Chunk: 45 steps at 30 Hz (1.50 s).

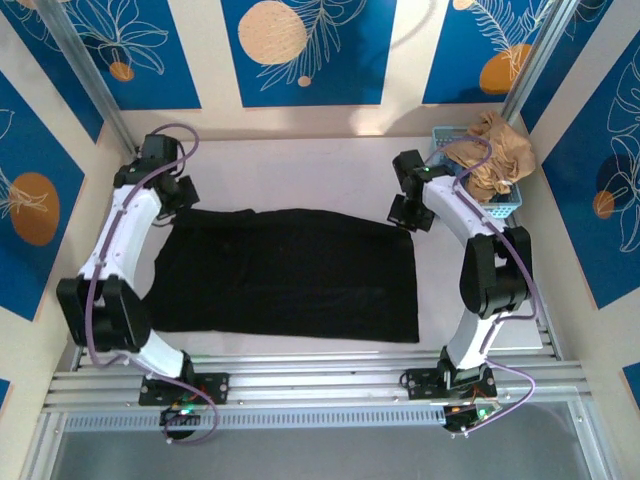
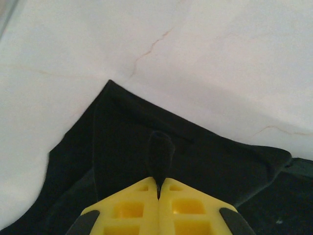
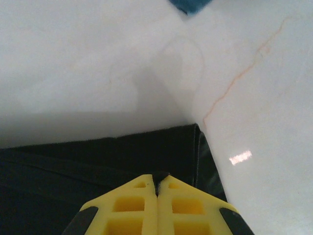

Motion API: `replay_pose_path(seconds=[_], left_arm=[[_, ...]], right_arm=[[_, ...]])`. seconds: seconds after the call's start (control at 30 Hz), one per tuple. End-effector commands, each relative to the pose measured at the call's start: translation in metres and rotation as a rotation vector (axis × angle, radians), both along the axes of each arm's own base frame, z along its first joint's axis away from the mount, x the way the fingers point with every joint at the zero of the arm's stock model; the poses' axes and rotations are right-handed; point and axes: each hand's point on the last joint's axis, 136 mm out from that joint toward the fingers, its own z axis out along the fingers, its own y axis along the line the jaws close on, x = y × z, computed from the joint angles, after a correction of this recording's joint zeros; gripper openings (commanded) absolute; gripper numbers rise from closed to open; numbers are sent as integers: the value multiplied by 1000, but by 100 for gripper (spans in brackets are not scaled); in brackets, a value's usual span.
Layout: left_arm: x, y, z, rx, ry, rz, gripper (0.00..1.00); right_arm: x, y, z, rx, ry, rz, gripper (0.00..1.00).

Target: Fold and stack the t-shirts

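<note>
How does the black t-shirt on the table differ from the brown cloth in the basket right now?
The black t-shirt is spread out, its far edge held up off the table; the brown cloth sits crumpled in a heap in the blue basket. The black t-shirt is pinched near its far corners by the left pincer and right pincer, both shut; nothing touches the brown cloth. Both are soft fabric.

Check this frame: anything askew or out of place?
Only the brown cloth, crumpled, spilling out of the blue basket at far right. The black t-shirt is spread out, its far edge held up, left gripper and right gripper shut on its far corners.
</note>
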Motion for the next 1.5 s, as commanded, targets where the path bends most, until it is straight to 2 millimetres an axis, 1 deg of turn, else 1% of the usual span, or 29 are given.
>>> replay_pose_path(seconds=[0.0, 0.13, 0.23, 0.47, 0.6, 0.77, 1.0, 1.2, 1.33, 1.47], left_arm=[[-26, 19, 10, 105, -9, 22, 0], [-50, 29, 10, 131, -5, 52, 0], [-66, 36, 5, 154, 5, 72, 0], [-106, 55, -12, 243, 69, 125, 0], [-125, 61, -22, 269, 96, 165, 0], [-142, 63, -33, 262, 111, 217, 0], [-159, 62, -57, 237, 150, 259, 0], [-172, 62, -74, 228, 181, 282, 0], [-179, 64, -80, 237, 192, 298, 0], [-185, 68, -80, 257, 193, 320, 0]], right_arm=[[-24, -9, 5, -35, 31, -21, 0], [-44, -13, -1, -36, 70, -21, 0], [-56, -13, -8, -26, 98, -21, 0], [-81, -14, -21, -25, 169, -39, 0], [-94, -17, -29, -31, 207, -56, 0], [-103, -15, -32, -37, 218, -51, 0], [-121, -13, -40, -49, 261, -60, 0], [-138, -17, -55, -68, 310, -76, 0], [-145, -21, -64, -91, 343, -87, 0], [-148, -22, -67, -100, 355, -92, 0]])
